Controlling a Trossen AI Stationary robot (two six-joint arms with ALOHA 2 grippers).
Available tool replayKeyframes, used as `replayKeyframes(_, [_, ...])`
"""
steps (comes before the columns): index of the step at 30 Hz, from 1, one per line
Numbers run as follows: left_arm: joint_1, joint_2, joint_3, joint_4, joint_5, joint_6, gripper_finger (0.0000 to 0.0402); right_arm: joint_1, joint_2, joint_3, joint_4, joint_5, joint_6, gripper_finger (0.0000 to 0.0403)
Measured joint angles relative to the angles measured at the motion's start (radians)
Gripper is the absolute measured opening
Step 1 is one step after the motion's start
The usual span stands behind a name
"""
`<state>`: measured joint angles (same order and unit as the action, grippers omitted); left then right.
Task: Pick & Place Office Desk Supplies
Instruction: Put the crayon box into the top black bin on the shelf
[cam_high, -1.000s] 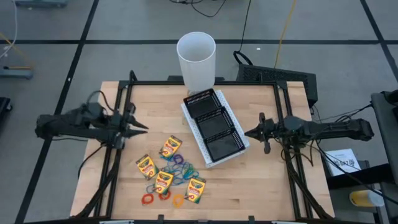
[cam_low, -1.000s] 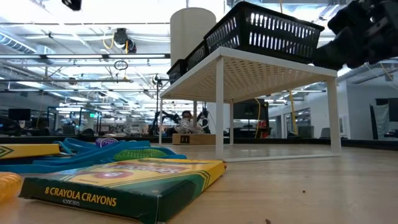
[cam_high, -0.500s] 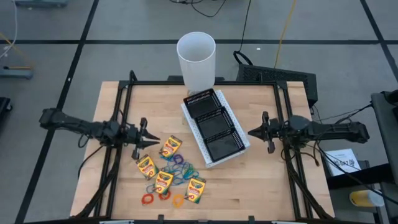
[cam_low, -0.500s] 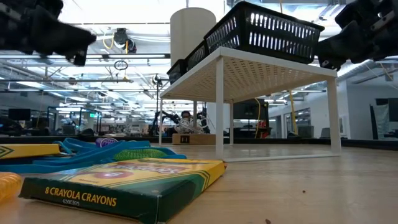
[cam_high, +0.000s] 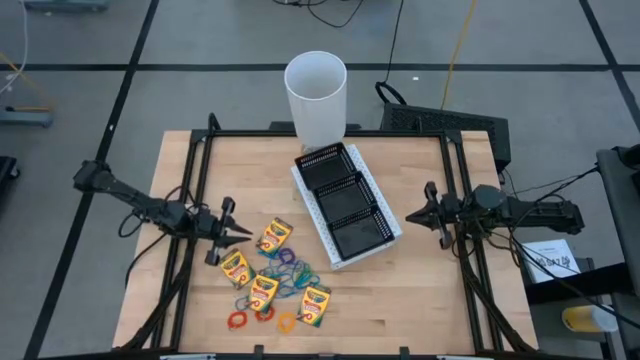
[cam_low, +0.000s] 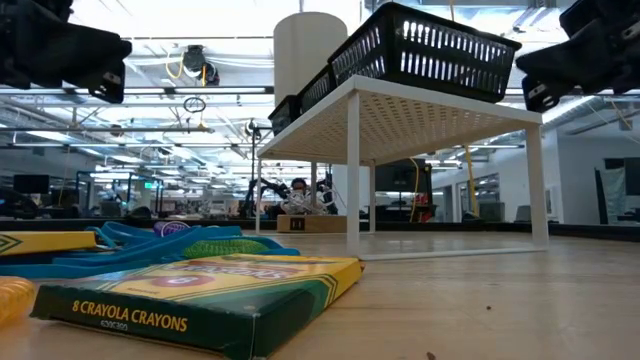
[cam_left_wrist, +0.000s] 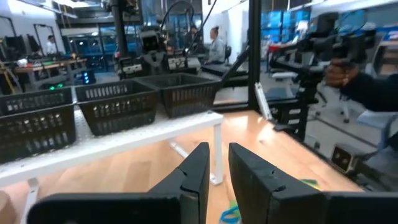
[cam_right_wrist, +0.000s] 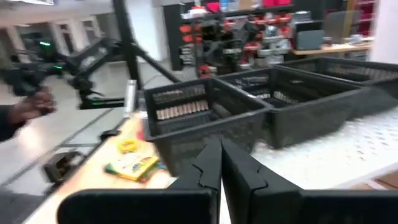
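Several yellow-and-green crayon boxes (cam_high: 274, 236) (cam_high: 235, 268) (cam_high: 315, 305) lie flat on the wooden table's near middle. Thin rubber-band loops (cam_high: 289, 270) lie among them. My left gripper (cam_high: 248, 235) hovers level just left of the boxes, its fingers (cam_left_wrist: 217, 152) a narrow gap apart with nothing between them. My right gripper (cam_high: 408, 217) is shut and empty at the table's right, pointing level at the black mesh tray (cam_high: 345, 203). In the low view one crayon box (cam_low: 200, 295) lies close in front.
The mesh tray sits on a white perforated stand (cam_low: 400, 110) at the table's middle. A tall white cup (cam_high: 316, 95) stands at the far edge. A black frame (cam_high: 190, 200) runs along the table's sides. A person's hand (cam_left_wrist: 339, 71) shows beyond the table.
My left gripper has come down and swung toward the table's near edge, ending just left of the crayon boxes. My right gripper has drawn back a little toward the table's right edge. The boxes and bands lie as before.
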<state>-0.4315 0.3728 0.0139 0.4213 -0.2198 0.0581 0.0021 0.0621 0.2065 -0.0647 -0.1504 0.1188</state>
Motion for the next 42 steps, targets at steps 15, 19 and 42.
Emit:
replayKeyframes(15, [-0.015,0.0,0.001,-0.004,-0.001,-0.005,0.0072,0.0,-0.02,-0.131,0.147,-0.032,0.0,0.0])
replayKeyframes(19, [-0.015,0.0,0.001,-0.004,-0.001,-0.012,0.0072,-0.001,-0.02,-0.132,0.148,-0.031,-0.034,0.0])
replayKeyframes(42, [0.165,0.193,0.149,-0.362,-0.197,-0.149,0.0072,-0.001,-0.02,-0.135,0.119,-0.033,-0.138,0.0])
